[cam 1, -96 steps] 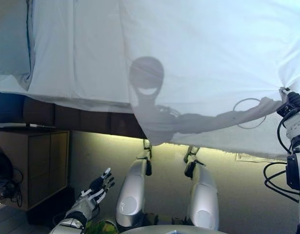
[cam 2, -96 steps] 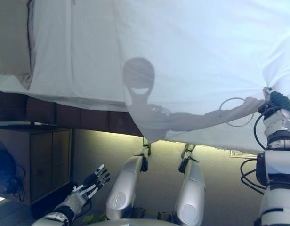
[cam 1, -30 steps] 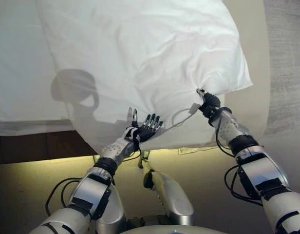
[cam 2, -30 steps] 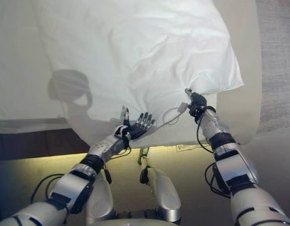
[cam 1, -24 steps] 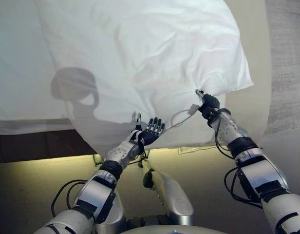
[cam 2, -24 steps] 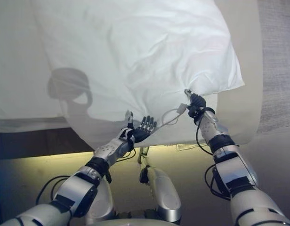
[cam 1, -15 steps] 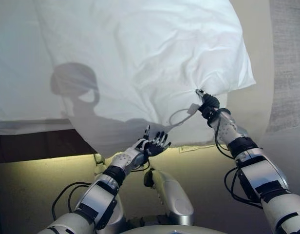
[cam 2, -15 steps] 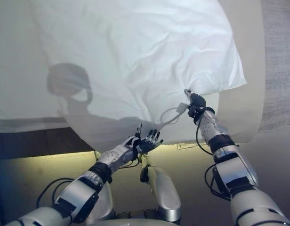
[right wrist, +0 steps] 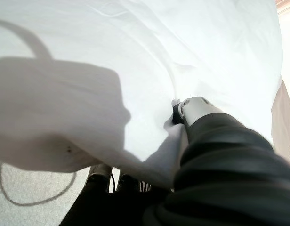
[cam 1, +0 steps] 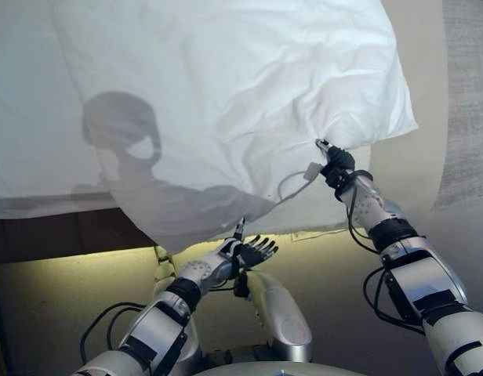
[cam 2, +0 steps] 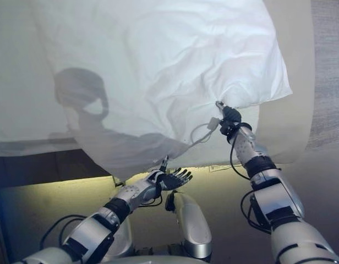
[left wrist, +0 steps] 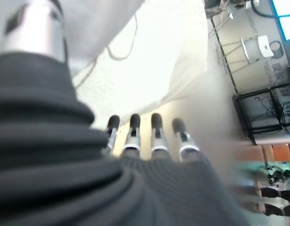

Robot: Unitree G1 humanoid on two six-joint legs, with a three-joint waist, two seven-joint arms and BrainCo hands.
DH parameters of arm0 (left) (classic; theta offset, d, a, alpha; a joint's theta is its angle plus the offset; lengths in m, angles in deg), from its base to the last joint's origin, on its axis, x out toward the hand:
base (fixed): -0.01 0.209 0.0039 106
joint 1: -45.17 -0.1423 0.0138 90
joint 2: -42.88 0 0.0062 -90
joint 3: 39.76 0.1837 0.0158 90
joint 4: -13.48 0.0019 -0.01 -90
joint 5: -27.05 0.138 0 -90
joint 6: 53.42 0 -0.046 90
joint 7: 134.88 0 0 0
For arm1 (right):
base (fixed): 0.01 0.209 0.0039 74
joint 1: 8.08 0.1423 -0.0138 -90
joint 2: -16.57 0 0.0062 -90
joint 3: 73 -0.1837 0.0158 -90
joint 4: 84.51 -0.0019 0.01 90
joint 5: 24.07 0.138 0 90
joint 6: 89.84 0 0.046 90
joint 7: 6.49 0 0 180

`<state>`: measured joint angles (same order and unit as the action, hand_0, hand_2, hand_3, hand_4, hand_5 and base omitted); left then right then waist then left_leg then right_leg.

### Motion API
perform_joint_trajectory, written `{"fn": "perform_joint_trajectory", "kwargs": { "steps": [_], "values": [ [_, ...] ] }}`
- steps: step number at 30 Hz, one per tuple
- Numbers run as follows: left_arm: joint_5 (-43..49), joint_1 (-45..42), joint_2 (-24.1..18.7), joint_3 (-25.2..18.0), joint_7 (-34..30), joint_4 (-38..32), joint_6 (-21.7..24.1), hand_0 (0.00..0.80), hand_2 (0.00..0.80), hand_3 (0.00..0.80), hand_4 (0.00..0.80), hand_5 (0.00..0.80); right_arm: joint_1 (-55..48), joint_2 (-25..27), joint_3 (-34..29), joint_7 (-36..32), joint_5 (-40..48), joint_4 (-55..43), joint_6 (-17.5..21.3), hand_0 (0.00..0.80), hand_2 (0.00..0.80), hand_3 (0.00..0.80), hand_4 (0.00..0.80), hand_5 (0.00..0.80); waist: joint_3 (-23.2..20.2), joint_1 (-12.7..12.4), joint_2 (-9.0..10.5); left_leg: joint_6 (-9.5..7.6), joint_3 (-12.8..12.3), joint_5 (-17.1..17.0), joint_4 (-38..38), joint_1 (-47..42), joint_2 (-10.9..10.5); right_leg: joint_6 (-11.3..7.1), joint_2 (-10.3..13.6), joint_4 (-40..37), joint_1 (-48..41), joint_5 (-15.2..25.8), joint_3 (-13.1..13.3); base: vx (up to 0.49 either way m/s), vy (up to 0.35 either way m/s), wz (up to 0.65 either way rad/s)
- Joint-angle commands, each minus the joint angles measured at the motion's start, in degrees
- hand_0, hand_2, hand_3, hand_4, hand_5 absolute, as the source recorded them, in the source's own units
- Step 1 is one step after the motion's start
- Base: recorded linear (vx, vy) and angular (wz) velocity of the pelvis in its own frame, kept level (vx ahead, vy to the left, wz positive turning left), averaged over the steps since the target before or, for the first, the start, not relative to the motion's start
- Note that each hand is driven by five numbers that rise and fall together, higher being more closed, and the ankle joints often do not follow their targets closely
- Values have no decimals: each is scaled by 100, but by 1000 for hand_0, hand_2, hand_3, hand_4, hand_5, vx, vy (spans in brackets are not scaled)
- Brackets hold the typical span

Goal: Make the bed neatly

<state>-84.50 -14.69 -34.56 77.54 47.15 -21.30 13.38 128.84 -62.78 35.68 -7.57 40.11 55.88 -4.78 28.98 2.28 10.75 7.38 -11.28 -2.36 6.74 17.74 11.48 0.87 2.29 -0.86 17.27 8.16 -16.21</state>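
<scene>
- Duvet (cam 1: 226, 102), white and rumpled, covers most of the bed (cam 1: 410, 180); its near edge is bunched and lifted left of the right corner, while further left it droops over the bed's side.
- Right hand (cam 1: 335, 166) is clenched on that bunched edge, left of the corner, thumb and fingers pinching the cloth from both sides.
- Left hand (cam 1: 245, 252) hangs below the drooping edge, palm up, fingers (left wrist: 157, 125) straight and spread, grasping nothing, its thumb tip at the cloth's edge.
</scene>
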Motion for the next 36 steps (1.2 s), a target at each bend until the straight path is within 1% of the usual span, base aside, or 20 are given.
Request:
{"fn": "perform_joint_trajectory", "kwargs": {
  "steps": [1,3,4,5,6,8,12,19,24,25,30,34,35,36],
  "values": [
    [-145,207,549,121,-876,-375,-167,0,0,0,0,0,458,533,-72,-253,-55,-511,139,800,800,800,800,800,81,-5,-135,231,-102,20,111,2,363,-819,393,635,4,-380,-31,0,0,0],
    [-145,253,612,78,-1174,-489,161,0,0,0,0,0,433,482,-95,-261,-77,-432,133,800,800,800,800,800,81,6,-137,240,-92,32,133,-19,379,-815,385,635,-22,-374,-26,-33,-1,-1],
    [-145,290,608,55,-1272,-531,283,0,0,0,0,0,443,481,-107,-263,-88,-423,130,800,800,800,800,800,81,16,-104,190,-148,-108,121,67,359,-756,413,608,58,-265,-67,-73,-6,-2],
    [-145,317,595,36,-1343,-555,338,0,0,0,0,0,442,476,-101,-265,-88,-418,135,800,800,800,800,800,81,20,-98,192,-151,-110,112,57,360,-756,409,597,47,-266,-67,0,0,0],
    [-145,349,589,-32,-1444,-574,493,0,0,0,0,0,421,463,-96,-272,-93,-420,134,800,800,800,800,800,81,19,-111,244,-109,29,102,-53,387,-812,369,594,-59,-373,-24,77,-8,-1],
    [-145,420,580,-109,-1479,-621,690,0,0,0,0,0,399,428,-97,-255,-87,-446,133,800,800,800,800,800,81,30,-80,254,-117,30,111,-57,406,-814,356,583,-70,-364,-25,37,-22,-4],
    [-145,596,556,-314,-1737,-605,716,0,0,0,0,0,361,374,-82,-284,-108,-460,97,800,800,800,800,800,81,69,-36,267,-131,31,99,-105,433,-808,321,565,-115,-372,-6,0,-6,-1],
    [-145,849,620,-449,-1862,-618,901,0,0,0,0,0,359,300,-86,-394,-144,-262,121,800,800,800,800,800,81,83,-19,268,-168,44,82,-221,447,-803,310,543,-234,-394,-24,0,0,0],
    [-145,885,593,-587,-1908,-501,1244,0,0,0,0,0,402,294,-103,-444,-161,-145,144,800,800,800,800,800,81,59,-28,271,-158,41,82,-259,436,-808,311,530,-292,-396,-44,-18,0,0],
    [-145,894,578,-636,-1894,-479,1359,0,0,0,0,0,414,304,-111,-439,-166,-154,129,800,800,800,800,800,81,64,2,219,-220,-96,80,-174,410,-753,342,515,-215,-296,-90,-91,3,0],
    [-145,836,483,-880,-1782,-392,1844,0,0,0,0,0,383,322,-140,-437,-179,-151,106,800,800,800,800,800,81,25,-19,225,-192,-119,62,-185,394,-750,365,514,-239,-312,-137,-19,1,0],
    [-145,769,307,-1178,-1869,-227,1974,0,0,0,0,0,344,358,-160,-436,-122,-142,101,800,800,800,800,800,81,-36,-38,227,-152,-149,8,-178,368,-755,376,492,-249,-323,-189,0,0,0],
    [-145,745,257,-1234,-1869,-202,2011,113,113,113,113,113,318,356,-172,-449,-119,-131,114,800,800,800,800,800,81,-54,-39,228,-141,-153,8,-173,366,-756,378,492,-252,-326,-203,0,0,0],
    [-145,728,190,-1294,-1869,-165,2034,634,634,634,634,634,293,356,-192,-465,-124,-126,119,800,800,800,800,800,81,-72,-37,228,-130,-157,7,-168,362,-759,382,494,-253,-328,-221,0,0,0]
  ]
}}
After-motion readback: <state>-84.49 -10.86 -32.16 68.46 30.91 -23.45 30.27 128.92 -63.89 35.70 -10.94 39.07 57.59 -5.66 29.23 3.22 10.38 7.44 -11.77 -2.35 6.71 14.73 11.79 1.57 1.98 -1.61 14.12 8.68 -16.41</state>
